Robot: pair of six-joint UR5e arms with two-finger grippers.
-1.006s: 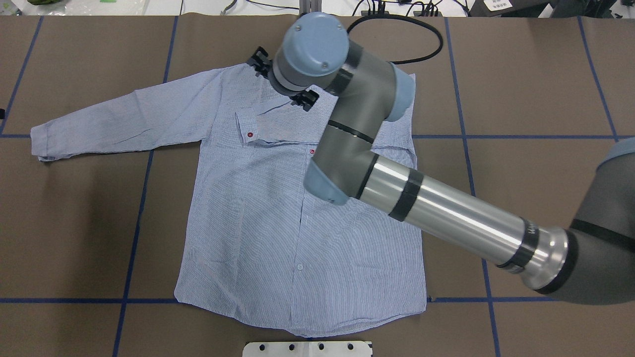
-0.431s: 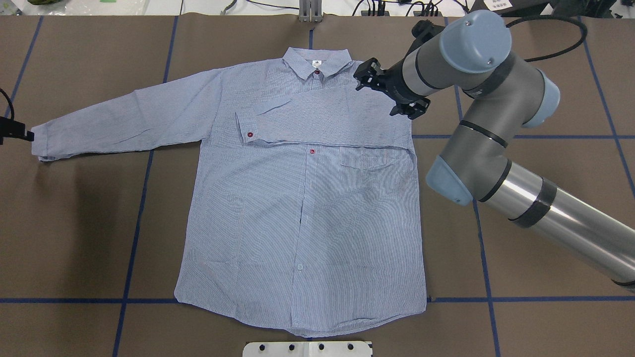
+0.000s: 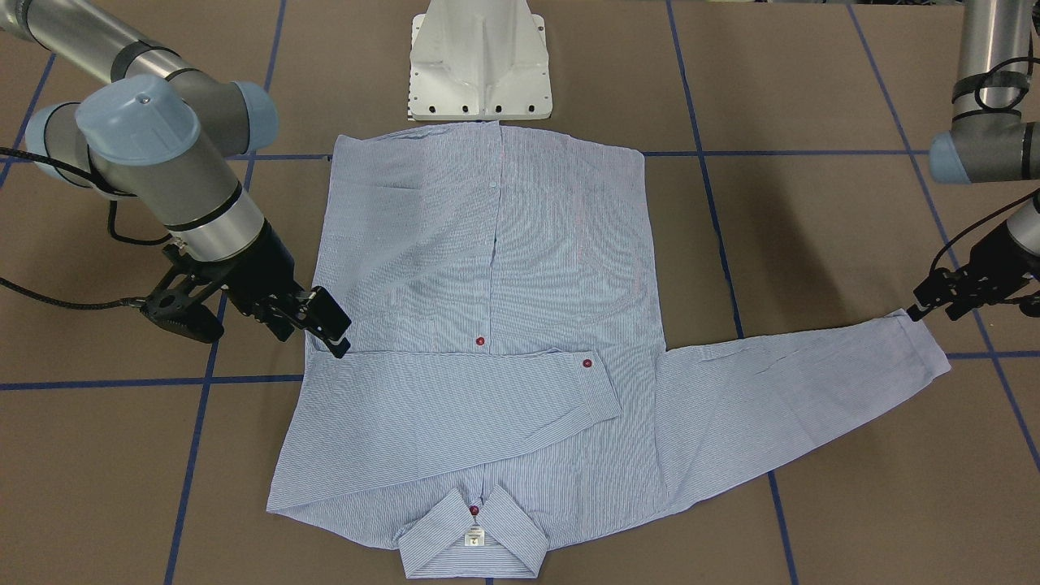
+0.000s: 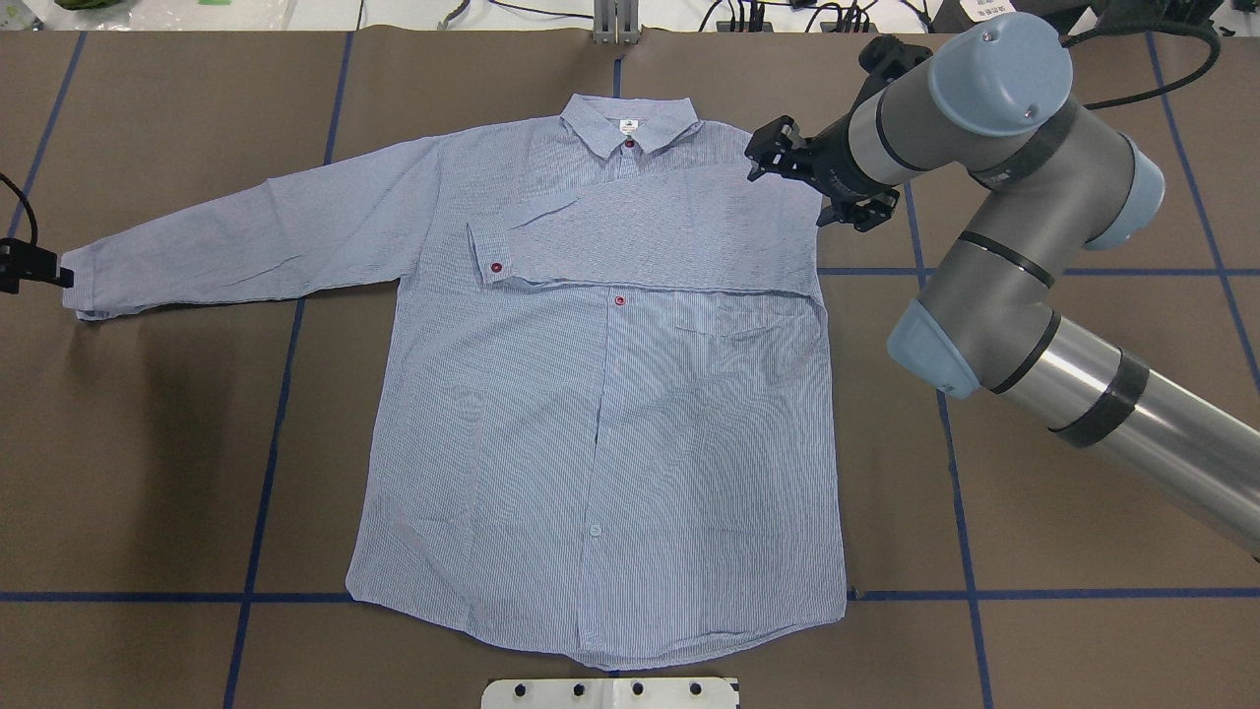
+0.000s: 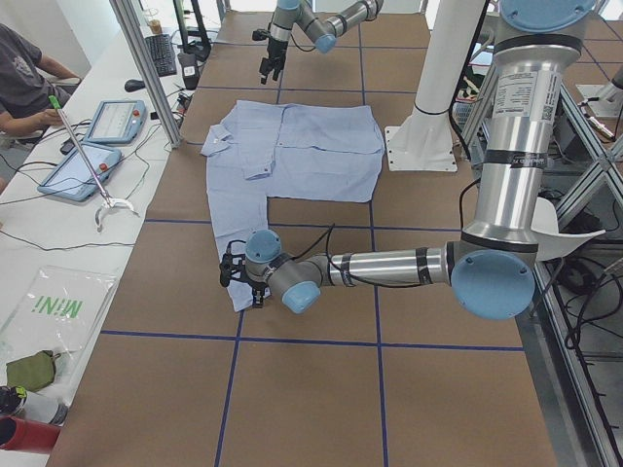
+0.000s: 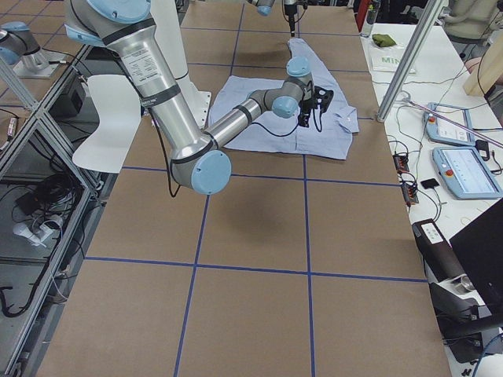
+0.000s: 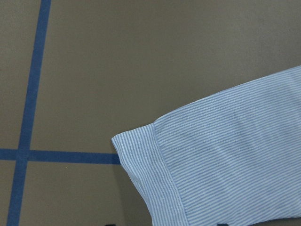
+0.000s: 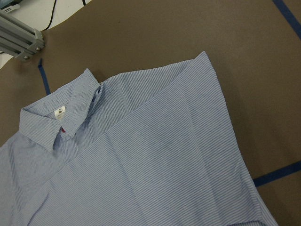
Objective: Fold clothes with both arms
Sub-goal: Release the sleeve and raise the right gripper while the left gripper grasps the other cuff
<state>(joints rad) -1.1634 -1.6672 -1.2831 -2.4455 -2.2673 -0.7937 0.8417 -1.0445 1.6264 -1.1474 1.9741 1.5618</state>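
Overhead, the left claw (image 4: 51,272) is cut off beside the shirt (image 4: 600,423).

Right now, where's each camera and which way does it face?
Overhead exterior: behind the robot, looking forward-down at the shirt; right arm enters right, left gripper at left edge.
Front-facing: across the table, facing the white base; right arm on its left.
Exterior left: table's left end; left arm near.
Exterior right: opposite end; right arm near.
Left wrist: down on the sleeve cuff; no arm visible.
Right wrist: down on the collar; no arm visible.
Shared: overhead and right wrist show the collar.
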